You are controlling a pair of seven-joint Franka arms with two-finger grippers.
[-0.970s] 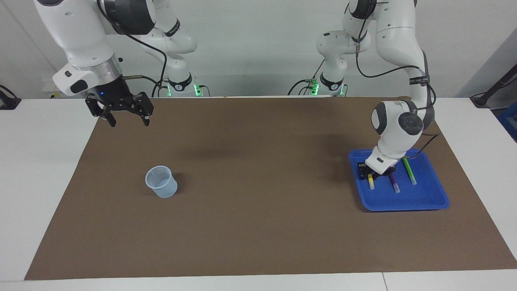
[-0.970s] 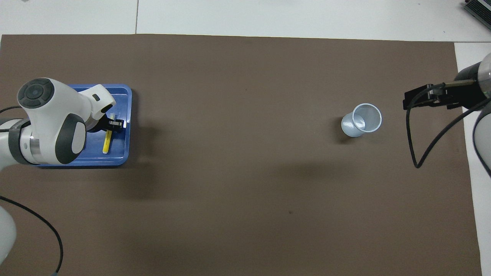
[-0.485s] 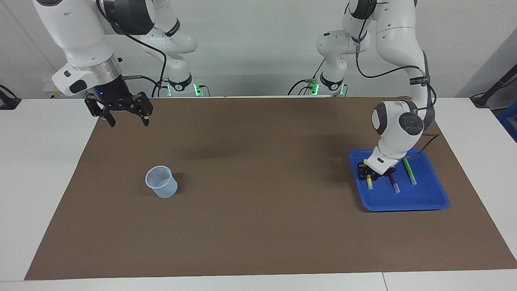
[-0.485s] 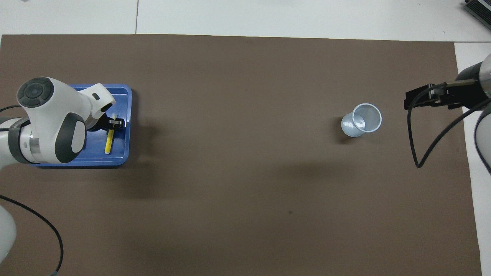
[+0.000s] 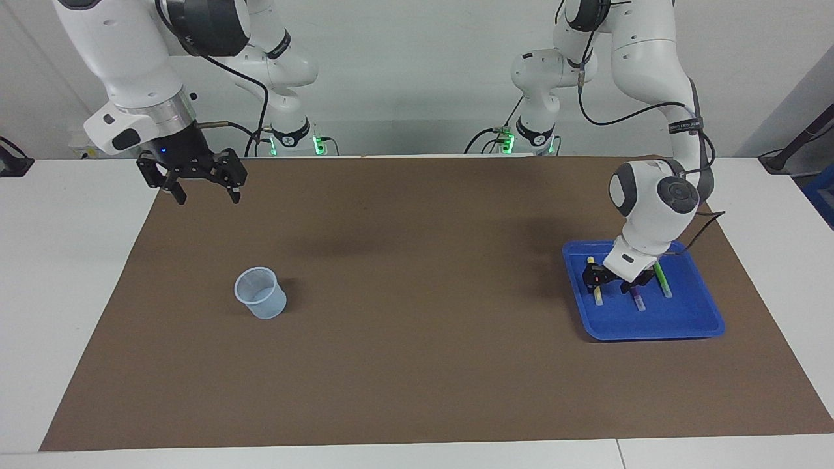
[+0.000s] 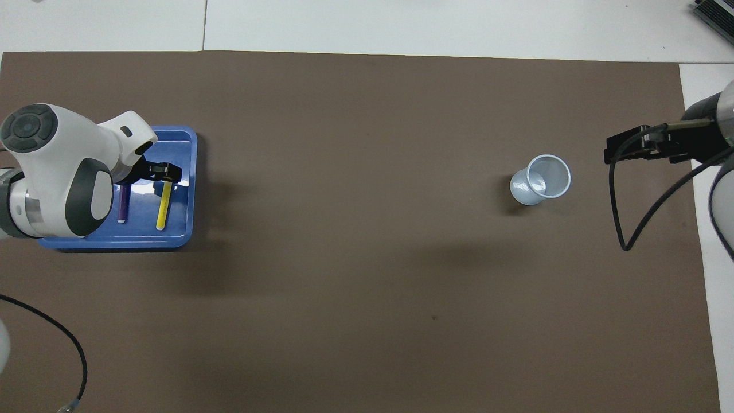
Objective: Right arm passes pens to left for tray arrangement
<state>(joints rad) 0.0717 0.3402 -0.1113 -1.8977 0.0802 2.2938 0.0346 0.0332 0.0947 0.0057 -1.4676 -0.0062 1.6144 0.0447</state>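
The blue tray (image 5: pixel 677 319) (image 6: pixel 143 238) lies at the left arm's end of the brown mat. Three pens lie side by side in it: yellow (image 5: pixel 597 294) (image 6: pixel 163 207), purple (image 5: pixel 636 299) (image 6: pixel 123 205) and green (image 5: pixel 662 281). In the overhead view the left arm hides the green pen. My left gripper (image 5: pixel 618 280) (image 6: pixel 155 173) hangs open just above the yellow and purple pens' ends farther from the robots and holds nothing. My right gripper (image 5: pixel 205 192) (image 6: pixel 628 150) waits open and empty in the air over the mat's corner at the right arm's end.
A pale translucent cup (image 5: pixel 260 293) (image 6: pixel 542 179) stands upright on the mat toward the right arm's end, with nothing showing in it. The brown mat (image 5: pixel 417 273) covers most of the white table.
My left gripper has opened off the yellow pen, which now lies in the tray, and has risen a little. The left arm shifted, uncovering the purple pen from above. The right arm stayed put.
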